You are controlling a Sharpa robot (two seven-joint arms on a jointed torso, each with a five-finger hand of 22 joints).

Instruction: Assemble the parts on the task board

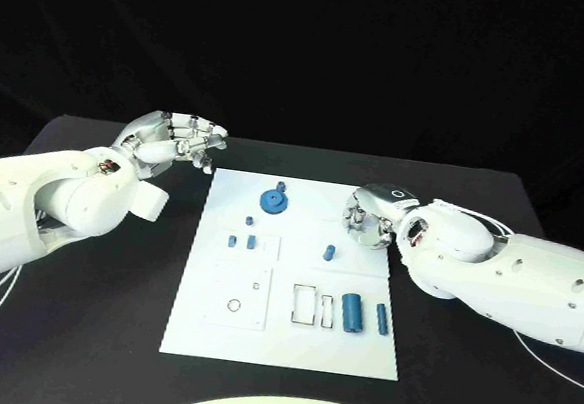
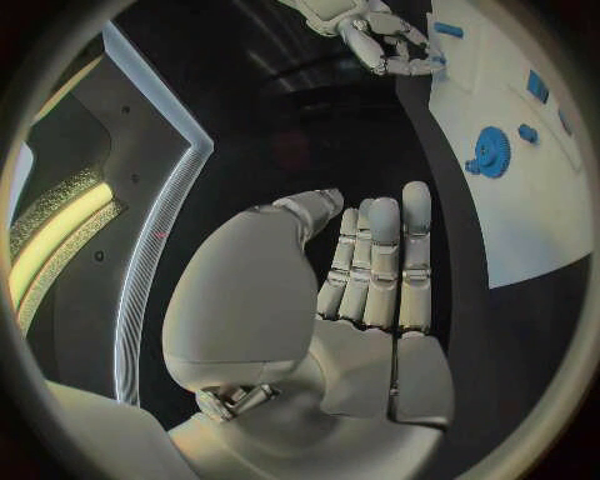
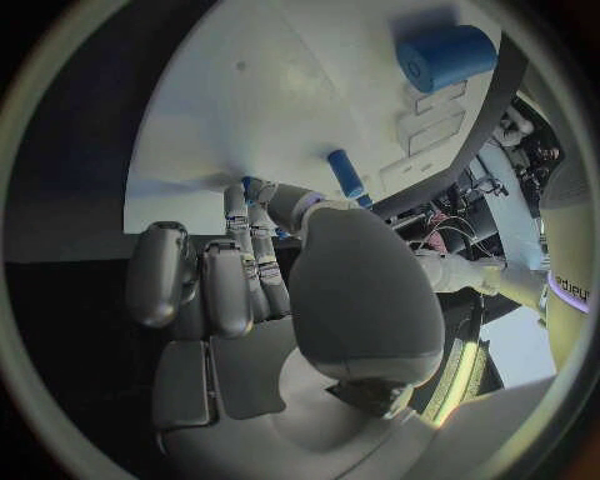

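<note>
The right hand (image 1: 372, 218) hangs over the board's (image 1: 210, 327) right edge, fingers curled in together. Something blue shows right at its fingertips in the right wrist view, but I cannot tell whether it is pinched or merely lying beneath them. Just beyond those fingers a slim blue pin (image 3: 346, 173) lies on the board, and farther off a thick blue cylinder (image 3: 446, 56) lies beside the slots (image 3: 425, 112). Judging by this, the step in hand is a pick-up of a small part near that edge. The next move calls for a sure pinch on the piece, then carrying it to its seat.

The left hand (image 1: 172, 141) hovers off the board's far left corner, fingers straight and side by side, holding nothing. The blue gear (image 1: 276, 201) lies on the board near that hand's side. Most parts lie loose, so the assembly looks early.

The board lies flat on a black tabletop (image 1: 71, 334), with dark surroundings behind it.
</note>
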